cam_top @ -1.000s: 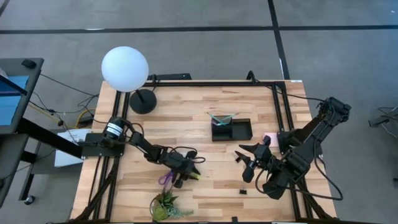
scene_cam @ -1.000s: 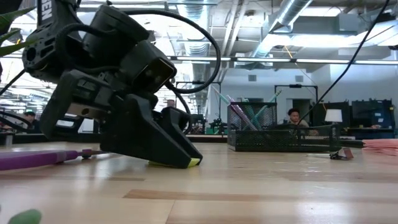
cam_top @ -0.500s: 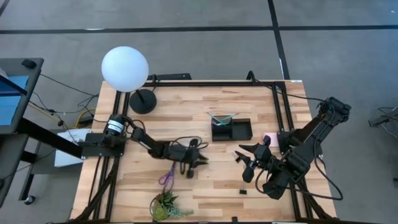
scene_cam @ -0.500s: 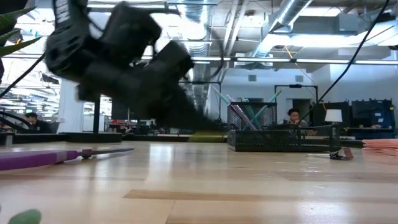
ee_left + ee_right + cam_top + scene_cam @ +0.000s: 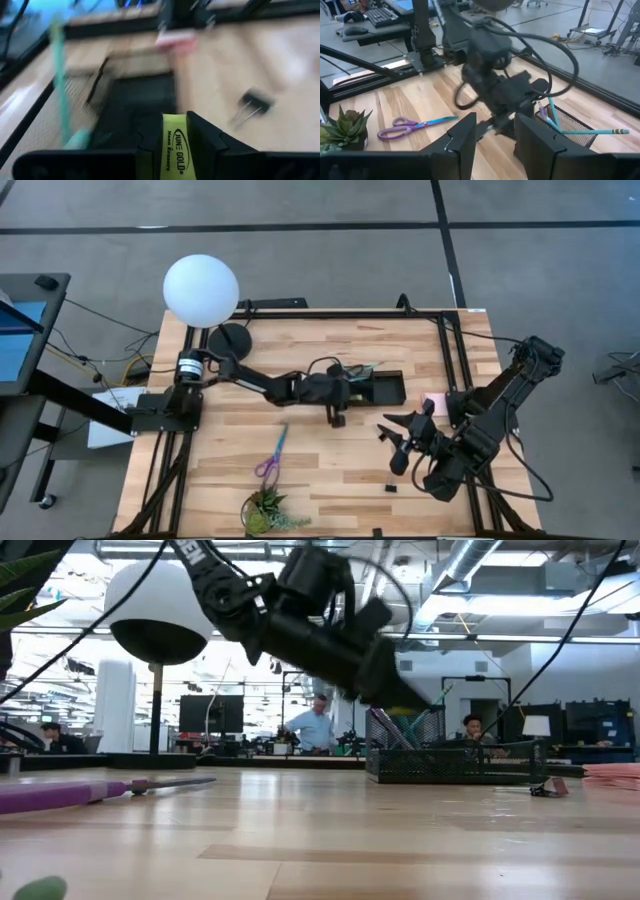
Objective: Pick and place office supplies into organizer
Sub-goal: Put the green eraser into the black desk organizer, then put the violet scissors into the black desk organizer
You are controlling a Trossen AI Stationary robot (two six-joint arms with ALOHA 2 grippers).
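Since a second ago, the left gripper (image 5: 345,385) has swung from beside the scissors (image 5: 273,453) up to the organizer (image 5: 385,388), clamped on a yellow piece (image 5: 173,145) whose long axis runs out past the fingertips toward the organizer; the scissors lie flat, blades pointing away from the plant (image 5: 265,510). Right gripper (image 5: 400,442) waits with fingers apart.

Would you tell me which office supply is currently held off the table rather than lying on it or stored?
The yellow eraser, clamped in the left gripper beside the organizer; the scissors and binder clip lie on the table.
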